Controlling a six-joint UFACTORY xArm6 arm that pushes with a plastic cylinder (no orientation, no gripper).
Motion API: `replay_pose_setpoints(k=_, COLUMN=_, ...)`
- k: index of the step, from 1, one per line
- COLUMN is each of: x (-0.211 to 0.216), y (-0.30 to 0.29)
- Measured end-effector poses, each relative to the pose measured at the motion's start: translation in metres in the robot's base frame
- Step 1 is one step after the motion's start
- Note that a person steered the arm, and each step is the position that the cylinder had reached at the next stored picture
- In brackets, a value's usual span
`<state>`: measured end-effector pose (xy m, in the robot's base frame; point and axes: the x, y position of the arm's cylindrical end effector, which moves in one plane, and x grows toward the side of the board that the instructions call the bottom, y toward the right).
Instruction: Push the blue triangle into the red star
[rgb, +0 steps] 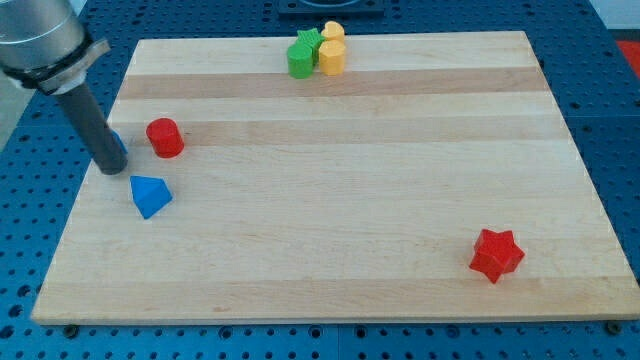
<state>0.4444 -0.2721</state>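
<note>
Now my tip (113, 168) sits just up-left of the blue triangle (150, 196), seemingly apart; red star (496, 255) far right.

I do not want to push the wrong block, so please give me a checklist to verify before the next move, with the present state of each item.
1. Blue triangle in sight, near the board's left edge: ok.
2. Red star in sight, at lower right: ok.
3. My tip behind the triangle, on the side away from the star: ok; it stands up-left of it.
4. Tip touching the triangle: not ok; a gap shows.
5. Path from triangle to star free of blocks: ok.
6. Red cylinder out of the way: ok for the path, but it sits close to my tip on the right.
</note>
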Motion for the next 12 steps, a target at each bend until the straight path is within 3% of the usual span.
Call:
replay_pose_setpoints(k=2, x=0.03, y=0.042)
replay_pose_setpoints(k=3, x=0.052, y=0.111)
replay_pose_setpoints(k=4, x=0.056, y=0.123)
replay_pose_setpoints(k=5, x=0.056, y=0.098)
replay_pose_setpoints(k=6, x=0.079, y=0.097)
replay_pose_setpoints(k=7, x=0.09, y=0.139)
replay_pose_setpoints(k=9, x=0.08, y=0.28)
replay_pose_setpoints(k=10, x=0.08, y=0.256)
replay_pose_setpoints(k=12, x=0.06, y=0.144)
